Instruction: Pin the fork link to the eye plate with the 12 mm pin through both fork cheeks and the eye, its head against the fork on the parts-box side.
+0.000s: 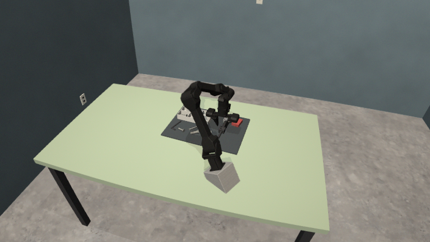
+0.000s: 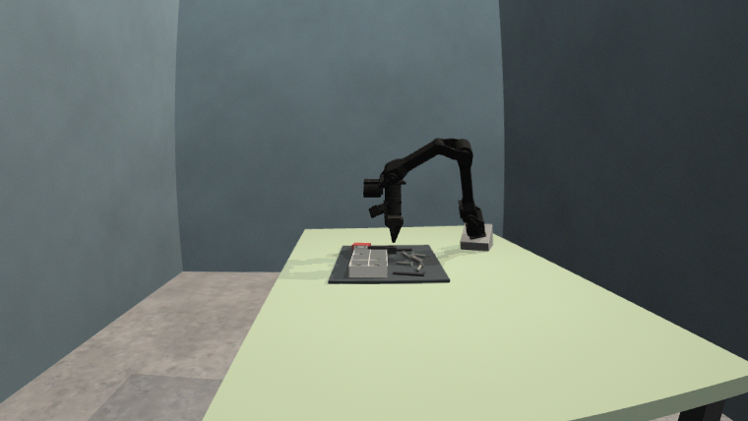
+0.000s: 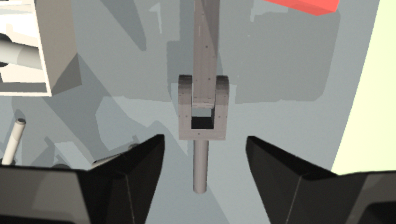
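Note:
In the wrist view the grey fork link (image 3: 204, 114) lies on the dark mat (image 3: 280, 75), its two cheeks pointing away and its round stem (image 3: 200, 170) pointing toward me. The long grey eye plate (image 3: 206, 45) runs in from the far side, and its end sits between the fork cheeks. My gripper (image 3: 205, 142) (image 1: 222, 129) (image 2: 394, 237) is open and empty, hanging above the fork with one finger on each side of the stem. A light pin (image 3: 14, 142) lies at the left edge of the wrist view. Other loose pins (image 1: 194, 129) (image 2: 410, 257) lie on the mat.
The white parts box (image 1: 185, 114) (image 2: 367, 264) (image 3: 30, 60) stands on the mat (image 1: 234, 144) (image 2: 439, 276) to the left of the fork. A red block (image 1: 237, 122) (image 2: 360, 244) (image 3: 300, 4) sits at the mat's far corner. A dark bar (image 1: 176, 125) (image 2: 407, 273) lies near the pins. The arm's base (image 1: 222, 178) stands on the green table.

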